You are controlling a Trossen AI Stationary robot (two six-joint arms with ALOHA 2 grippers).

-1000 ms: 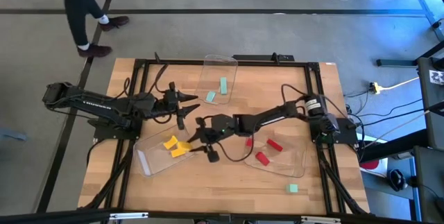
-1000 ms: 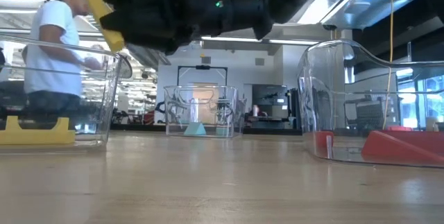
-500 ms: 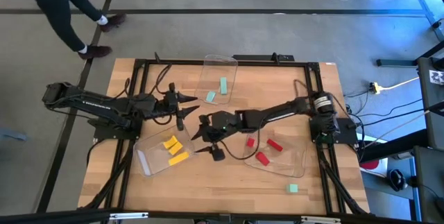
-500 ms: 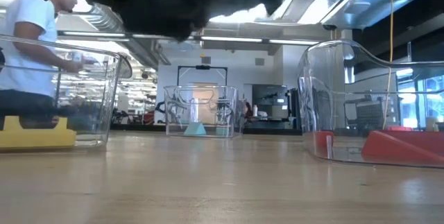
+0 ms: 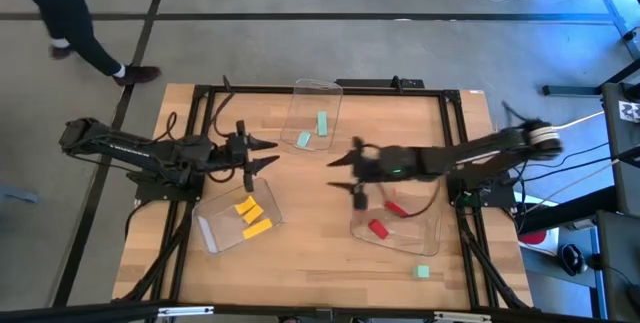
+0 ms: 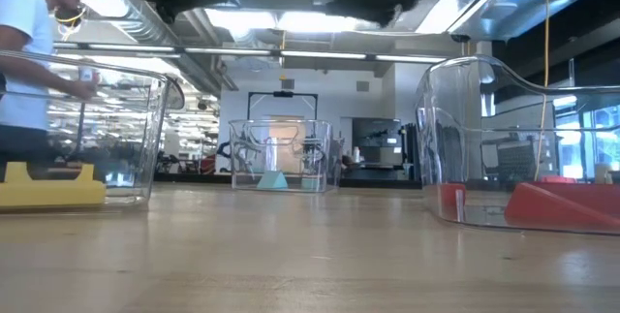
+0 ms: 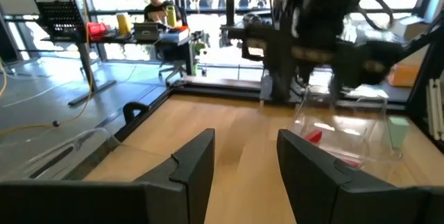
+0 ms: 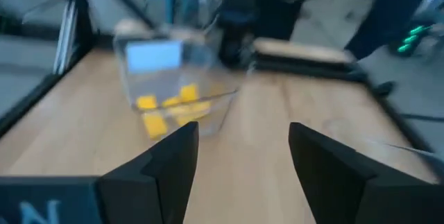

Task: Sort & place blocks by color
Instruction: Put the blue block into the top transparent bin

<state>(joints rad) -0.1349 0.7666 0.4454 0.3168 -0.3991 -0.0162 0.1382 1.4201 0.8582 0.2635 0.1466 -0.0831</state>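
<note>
Item: sorting table, one moment recorded.

Right gripper: hung above the bare middle of the wooden table, beside the clear plastic tray of red blocks; fingers spread apart, nothing between them.

Left gripper: waited over the left-centre of the table, just beyond the far edge of the clear plastic tray of yellow blocks; fingers apart, empty.

Sorted stock: three yellow blocks in the left tray; three red blocks in the right tray; two mint green blocks in the clear plastic tray at the far edge.

Outstanding: one small mint green cube lay loose on the table, just outside the red tray's near edge, toward the front right corner.

Governing relation, as judged: the cube sat on the far side of the red tray from the right gripper, toward the front edge, and well apart from the left gripper. The right arm was the nearer. A cube offers no long axis to align with.
</note>
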